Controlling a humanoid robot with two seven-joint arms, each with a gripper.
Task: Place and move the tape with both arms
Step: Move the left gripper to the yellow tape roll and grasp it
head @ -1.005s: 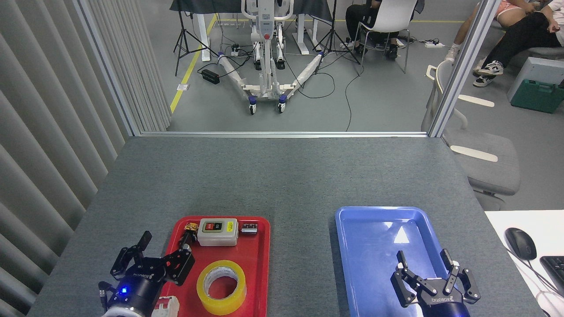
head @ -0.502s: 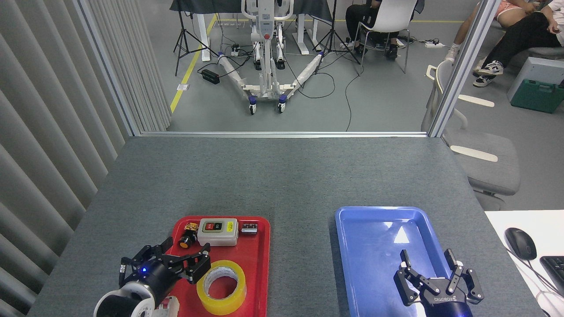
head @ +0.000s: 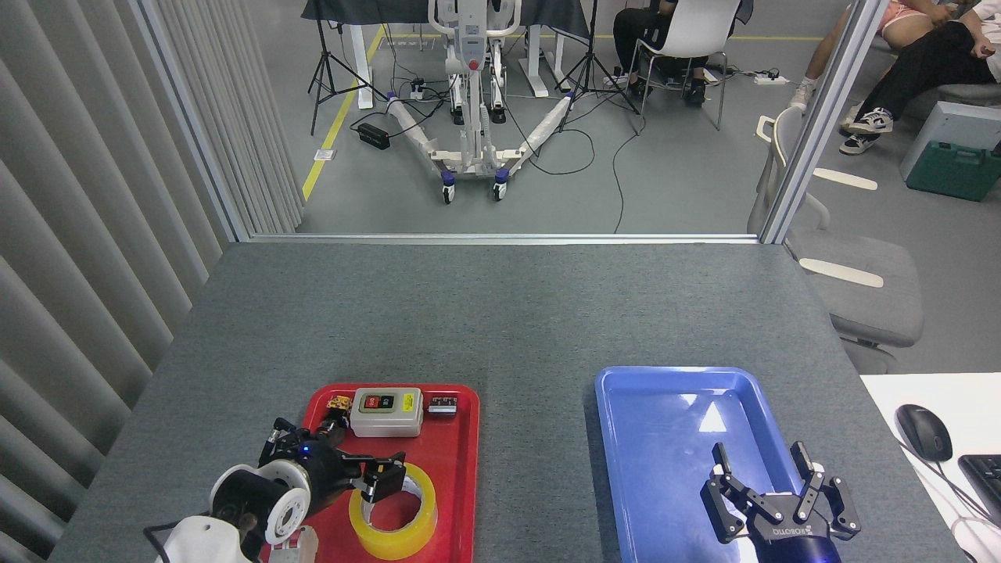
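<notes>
The tape, a yellow roll with a white core, lies flat in the near part of the red tray. My left gripper points right from the tray's left side. It is open, and its fingertips hang over the roll's upper left rim; I cannot tell whether they touch it. My right gripper is open above the near end of the blue tray, holding nothing.
A grey switch box, a small black part and a yellow-black button sit at the red tray's far end. A white part lies at its near left corner. A mouse and keyboard lie at right. A slatted wall runs along the left.
My left gripper has swung right across the red tray and turned sideways, so its fingers now reach over the tape's rim. The right gripper has drifted slightly to the right.
</notes>
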